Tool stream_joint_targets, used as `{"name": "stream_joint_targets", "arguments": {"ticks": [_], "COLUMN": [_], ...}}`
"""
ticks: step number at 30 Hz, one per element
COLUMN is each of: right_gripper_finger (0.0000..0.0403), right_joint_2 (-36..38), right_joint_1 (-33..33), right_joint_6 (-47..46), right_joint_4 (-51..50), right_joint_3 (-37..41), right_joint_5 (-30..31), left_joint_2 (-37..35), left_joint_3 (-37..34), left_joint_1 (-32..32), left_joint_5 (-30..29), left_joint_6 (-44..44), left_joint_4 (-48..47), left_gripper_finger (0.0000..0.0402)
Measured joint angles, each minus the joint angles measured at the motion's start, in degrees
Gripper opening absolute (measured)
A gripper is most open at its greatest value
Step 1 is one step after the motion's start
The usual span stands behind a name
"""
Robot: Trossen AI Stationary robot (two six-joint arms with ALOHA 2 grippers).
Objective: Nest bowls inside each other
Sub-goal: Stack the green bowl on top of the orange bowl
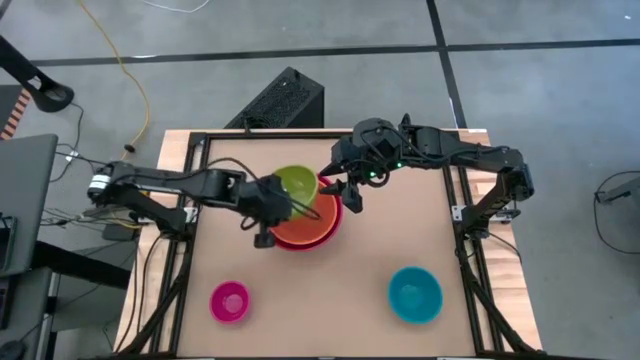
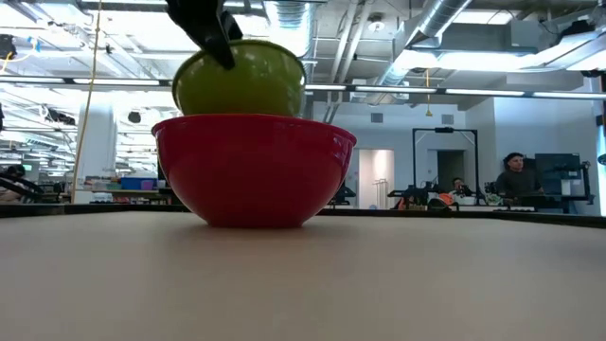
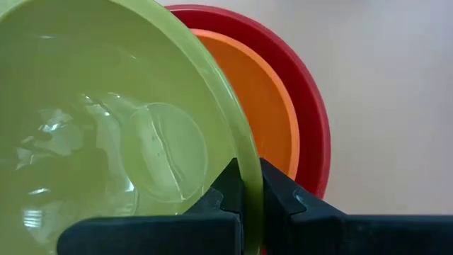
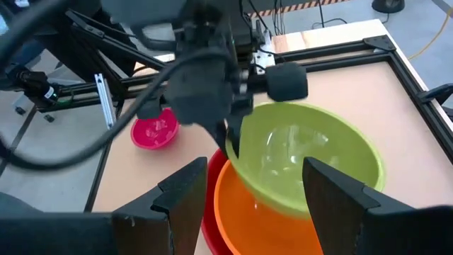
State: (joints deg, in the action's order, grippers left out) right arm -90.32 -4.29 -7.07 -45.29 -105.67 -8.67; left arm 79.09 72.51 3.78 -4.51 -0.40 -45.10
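A green bowl [image 1: 296,184] hangs tilted over an orange bowl [image 1: 310,226], which sits nested in a red bowl [image 2: 254,170] at the table's middle. My left gripper [image 3: 248,197] reaches in from the left and is shut on the green bowl. In the low view the red bowl's rim hides the green bowl's [image 2: 241,80] underside. My right gripper [image 4: 258,205] hovers open just beyond the bowls on their far right side, with nothing between its fingers. A pink bowl [image 1: 229,300] and a blue bowl [image 1: 414,293] stand on their bases near the front edge. My left gripper pinches the green bowl's rim [image 3: 249,170] on the side nearest the left arm, one finger inside the bowl and one outside. The fingers [image 4: 230,145] slant down from the table's left. The bowl is tilted over the orange bowl; whether it touches it I cannot tell.
A black metal frame [image 1: 190,240] runs along the table's left, far and right sides. Bare tabletop [image 1: 320,300] lies between the pink and blue bowls. A black box [image 1: 280,100] sits on the floor behind the table.
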Motion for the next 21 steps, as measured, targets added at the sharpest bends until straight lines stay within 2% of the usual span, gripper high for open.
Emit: {"name": "stream_joint_targets", "arguments": {"ticks": [13,21], "right_gripper_finger": [0.0234,0.0234], "right_joint_2": [1.4,8.6], "right_joint_1": [0.0,1.0], "right_joint_6": [1.6,2.5], "right_joint_4": [-0.2,2.2], "right_joint_3": [0.0,0.1], "right_joint_5": [-0.1,-0.2], "left_joint_2": [7.7,11.1], "left_joint_3": [0.2,0.2], "left_joint_1": [0.3,0.4], "left_joint_5": [1.3,0.7], "left_joint_6": [1.7,1.7], "left_joint_4": [5.9,4.8], "left_gripper_finger": [0.0001,0.0001]}}
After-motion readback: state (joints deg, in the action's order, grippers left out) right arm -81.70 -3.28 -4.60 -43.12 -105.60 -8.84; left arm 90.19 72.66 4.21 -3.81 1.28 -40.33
